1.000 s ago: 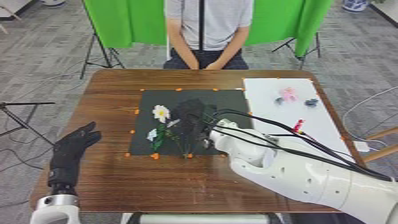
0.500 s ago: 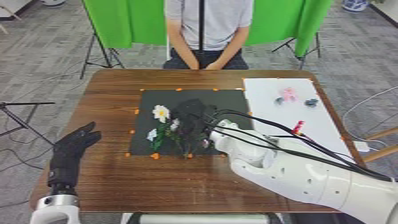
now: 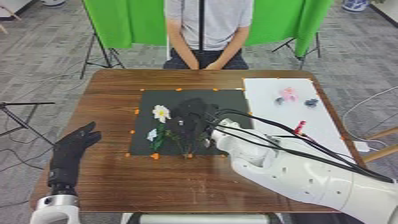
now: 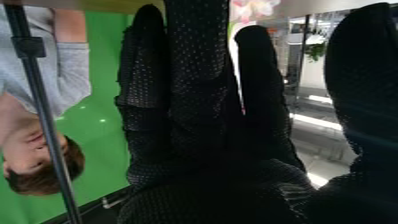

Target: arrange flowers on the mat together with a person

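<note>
On the black mat (image 3: 147, 145), my right hand (image 3: 191, 112) lies over the middle, dark against dark. A white flower (image 3: 161, 113) is left of it, and a smaller pale flower (image 3: 152, 134) with green leaves (image 3: 158, 144) lies below that. Thin stems run down toward the mat's near edge, partly hidden beneath my right hand. In the right wrist view my right hand (image 4: 200, 100) has straight fingers, with pink blossoms (image 4: 253, 9) beyond the fingertips. My left hand (image 3: 75, 145) rests relaxed and open over the table's left side.
A white sheet (image 3: 306, 117) beside the mat bears a pink flower (image 3: 288, 93), a small dark item (image 3: 311, 102) and a red object (image 3: 299, 127). Orange tape marks edge the mat. A person sits across the brown table (image 3: 115, 100), hands in the lap. Black cables run along my right arm.
My right hand has shifted slightly over the mat, and the small pale petals beside its fingers show differently. The left hand and the person have stayed still.
</note>
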You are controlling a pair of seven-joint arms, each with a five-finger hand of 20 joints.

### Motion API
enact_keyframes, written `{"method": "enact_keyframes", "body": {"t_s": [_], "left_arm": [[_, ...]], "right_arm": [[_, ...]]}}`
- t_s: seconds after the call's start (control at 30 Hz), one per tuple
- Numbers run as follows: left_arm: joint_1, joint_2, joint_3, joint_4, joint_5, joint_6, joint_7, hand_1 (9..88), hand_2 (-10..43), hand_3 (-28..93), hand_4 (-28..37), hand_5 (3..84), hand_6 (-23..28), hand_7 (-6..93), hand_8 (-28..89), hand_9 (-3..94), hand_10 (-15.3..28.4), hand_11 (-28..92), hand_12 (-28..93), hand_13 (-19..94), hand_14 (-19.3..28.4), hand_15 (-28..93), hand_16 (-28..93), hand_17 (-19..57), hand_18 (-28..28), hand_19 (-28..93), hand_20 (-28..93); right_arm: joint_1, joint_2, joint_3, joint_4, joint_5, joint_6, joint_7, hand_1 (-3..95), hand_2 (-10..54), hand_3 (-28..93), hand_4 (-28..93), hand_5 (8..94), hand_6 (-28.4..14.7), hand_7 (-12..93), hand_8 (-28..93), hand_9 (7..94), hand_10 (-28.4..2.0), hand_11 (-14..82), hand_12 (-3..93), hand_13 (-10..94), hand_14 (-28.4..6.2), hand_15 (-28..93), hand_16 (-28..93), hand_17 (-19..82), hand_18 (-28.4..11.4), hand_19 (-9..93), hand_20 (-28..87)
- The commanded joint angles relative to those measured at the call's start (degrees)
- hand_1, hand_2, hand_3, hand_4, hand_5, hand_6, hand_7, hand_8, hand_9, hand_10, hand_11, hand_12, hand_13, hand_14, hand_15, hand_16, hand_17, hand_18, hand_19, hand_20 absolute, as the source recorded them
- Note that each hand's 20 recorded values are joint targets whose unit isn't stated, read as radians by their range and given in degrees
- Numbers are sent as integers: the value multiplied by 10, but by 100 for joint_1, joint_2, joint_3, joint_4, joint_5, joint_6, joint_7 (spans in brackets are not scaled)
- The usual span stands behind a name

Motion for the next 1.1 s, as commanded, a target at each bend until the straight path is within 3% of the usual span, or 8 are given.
{"method": "enact_keyframes", "body": {"t_s": [0.03, 0.27, 0.53, 0.6, 0.73, 0.8, 0.93, 1.1], "left_arm": [[79, -22, -17, -9, 22, -5, -48, 262, 0, 695, -271, 502, 56, 105, -64, 507, 149, 190, 120, 428, 171, 132, -11, 130, 111, 50, 204], [39, -8, -39, -13, 34, -42, -50, 262, 0, 695, -271, 503, 57, 104, -65, 506, 149, 190, 119, 428, 171, 133, -11, 130, 111, 50, 204], [56, -18, -53, -15, 6, -62, -16, 261, -2, 698, -270, 504, 57, 104, -65, 507, 150, 191, 120, 428, 171, 132, -12, 130, 111, 49, 204], [55, -35, -44, -18, -5, -40, 11, 261, -3, 698, -270, 503, 57, 104, -65, 507, 149, 191, 120, 428, 171, 131, -12, 130, 111, 50, 204], [111, -35, -76, -35, -15, -63, -2, 261, -3, 697, -270, 503, 56, 104, -64, 507, 150, 190, 120, 428, 171, 132, -11, 130, 111, 49, 204], [90, -40, -63, -28, -5, -71, 11, 261, -3, 697, -270, 503, 56, 105, -64, 507, 149, 190, 120, 428, 171, 132, -11, 130, 111, 49, 204], [156, -92, -97, -50, -16, -58, 29, 262, -3, 696, -268, 503, 57, 104, -64, 506, 149, 190, 120, 429, 170, 130, -11, 131, 111, 48, 204], [162, -107, -106, -50, -6, -91, 19, 263, -3, 695, -268, 504, 57, 103, -64, 506, 149, 190, 120, 429, 170, 130, -11, 131, 111, 48, 204]], "right_arm": [[-278, 188, 823, -469, 188, 243, 58, 332, -95, 683, -188, 563, 11, 151, -101, 590, -113, 76, 86, 897, -41, 312, 262, 552, -131, 758, 202], [-1730, 733, 3137, -1830, 1703, 1384, 110, 324, -95, 679, -184, 564, 8, 149, -99, 597, -116, 79, 90, 897, -42, 314, 261, 551, -133, 756, 210], [-4059, 965, 5861, -2723, 3599, 2316, -1180, 314, -77, 662, -171, 604, 2, 149, -93, 635, -125, 85, 102, 874, -52, 302, 256, 526, -139, 731, 213], [-4867, 752, 6717, -2770, 4394, 2093, -2058, 276, -37, 664, -166, 609, 3, 155, -95, 641, -126, 86, 110, 801, -76, 269, 248, 465, -154, 647, 233], [-6208, 375, 7891, -2848, 6921, 1150, -3371, 197, 4, 697, -171, 580, -2, 145, -97, 591, -133, 76, 107, 592, -131, 175, 220, 319, -156, 304, 354], [-6880, 59, 8304, -2912, 7564, 730, -3757, 144, 26, 709, -170, 534, -9, 121, -91, 535, -145, 64, 100, 471, -145, 134, 192, 268, -156, 181, 329], [-7784, -594, 8580, -2926, 7659, 492, -4080, 84, 40, 734, -180, 438, -2, 83, -80, 430, -140, 44, 87, 324, -128, 82, 124, 205, -150, 60, 284], [-8389, -1421, 8615, -2932, 8308, 264, -4342, 39, 42, 752, -185, 385, 2, 73, -79, 375, -133, 32, 81, 274, -113, 68, 86, 181, -144, 11, 257]]}}
